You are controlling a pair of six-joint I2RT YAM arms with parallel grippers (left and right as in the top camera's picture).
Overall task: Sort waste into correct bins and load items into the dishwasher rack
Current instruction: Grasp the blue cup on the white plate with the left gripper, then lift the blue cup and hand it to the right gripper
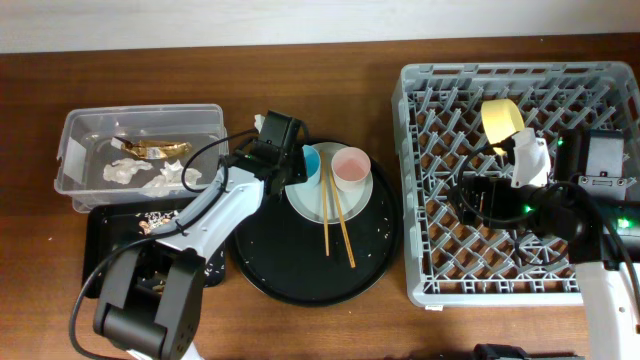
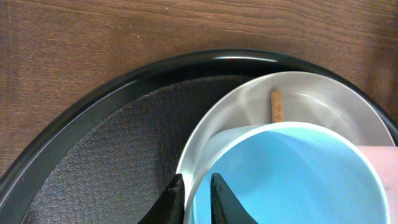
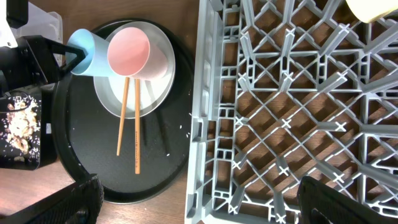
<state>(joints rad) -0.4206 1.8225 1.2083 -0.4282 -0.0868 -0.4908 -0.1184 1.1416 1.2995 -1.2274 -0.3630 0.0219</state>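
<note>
The left tool (image 2: 196, 182) is nearly closed, its dark tapered fingers pinching the thin rim of the blue cup (image 2: 292, 180), one inside, one outside. The smooth cup stands on the glossy grey-white plate (image 2: 311, 93) beside the pink cup (image 1: 351, 168). Wooden chopsticks (image 1: 335, 215) run from the plate onto the round black tray (image 2: 93, 143), whose floor is finely pebbled. The right tool (image 3: 199, 186) gapes wide and empty above the rack (image 3: 205, 74), a grey peg lattice on the dark wood-grain worktop (image 2: 93, 31). The yellow bowl (image 1: 503, 119) sits tilted in the rack's far part. Far left, the clear tub (image 1: 70, 150) holds crinkled foil (image 1: 155, 148) and tissue wads (image 1: 125, 172); the small black tray (image 1: 100, 240) beside it holds pale scraps (image 1: 160, 220).
</note>
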